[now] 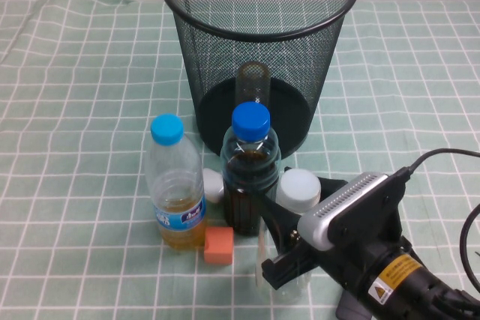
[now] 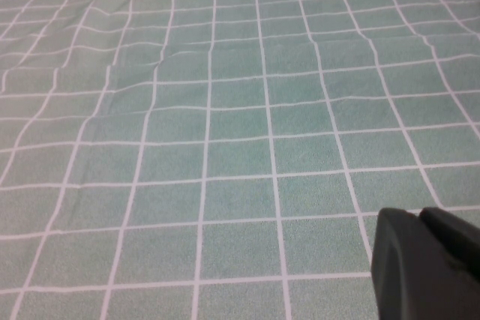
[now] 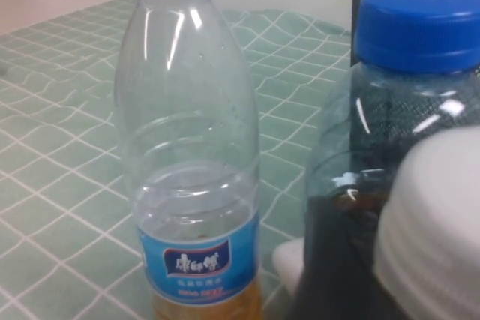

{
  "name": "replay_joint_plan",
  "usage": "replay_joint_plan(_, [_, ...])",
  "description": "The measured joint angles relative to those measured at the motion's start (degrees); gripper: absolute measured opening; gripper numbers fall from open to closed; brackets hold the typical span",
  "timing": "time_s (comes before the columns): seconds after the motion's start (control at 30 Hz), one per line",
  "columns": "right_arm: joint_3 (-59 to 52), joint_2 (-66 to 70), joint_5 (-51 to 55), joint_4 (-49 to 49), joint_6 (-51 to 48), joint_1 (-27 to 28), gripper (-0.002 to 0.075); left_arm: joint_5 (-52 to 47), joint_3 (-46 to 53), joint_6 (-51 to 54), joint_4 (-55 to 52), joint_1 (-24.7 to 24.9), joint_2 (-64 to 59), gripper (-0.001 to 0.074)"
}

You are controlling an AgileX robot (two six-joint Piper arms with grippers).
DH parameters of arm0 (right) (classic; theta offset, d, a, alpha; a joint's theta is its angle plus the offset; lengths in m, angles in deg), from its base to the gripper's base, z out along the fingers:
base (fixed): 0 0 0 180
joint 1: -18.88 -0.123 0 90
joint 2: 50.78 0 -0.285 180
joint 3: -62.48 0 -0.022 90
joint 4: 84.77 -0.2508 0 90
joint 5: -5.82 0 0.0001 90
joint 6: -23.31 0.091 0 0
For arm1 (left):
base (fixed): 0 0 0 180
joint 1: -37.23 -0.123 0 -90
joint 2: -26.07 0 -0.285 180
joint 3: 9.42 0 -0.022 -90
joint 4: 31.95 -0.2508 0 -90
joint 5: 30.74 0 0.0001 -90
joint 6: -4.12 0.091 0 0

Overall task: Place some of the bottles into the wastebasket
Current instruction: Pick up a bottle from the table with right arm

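The black wire-mesh wastebasket [image 1: 259, 28] stands at the back centre. The small brownish bottle [image 1: 253, 84] shows through the mesh, inside the basket. The clear bottle with a white cap [image 1: 298, 186] stands in front of the basket, right of the dark bottle. Its cap fills the near corner of the right wrist view [image 3: 435, 230]. My right gripper [image 1: 279, 251] reaches in from the front right, shut on this bottle's neck. My left gripper [image 2: 420, 219] is shut and empty over bare cloth, and it is out of the high view.
The dark bottle with a blue cap [image 1: 250, 170] and the light-blue-capped bottle of yellowish liquid [image 1: 176, 185] stand close left of the held bottle. An orange block [image 1: 218, 246] lies in front of them and a small white cap [image 1: 214, 183] behind. Green checked cloth [image 1: 75, 110] covers the table.
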Motion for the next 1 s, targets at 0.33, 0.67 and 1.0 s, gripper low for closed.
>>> replay_joint_plan(0.33, [2.5,-8.4,17.9,1.7,1.5,0.8,0.0328,0.0,0.0,0.0,0.0,0.0,0.0,-0.0004])
replay_joint_plan(0.67, [16.5,-17.4,61.6,4.0,5.7,10.0,0.0328,0.0,0.0,0.0,0.0,0.0,0.0,-0.0004])
replay_joint_plan(1.0, [43.0,-15.1,102.6,23.8,22.8,22.1,0.0328,0.0,0.0,0.0,0.0,0.0,0.0,-0.0004])
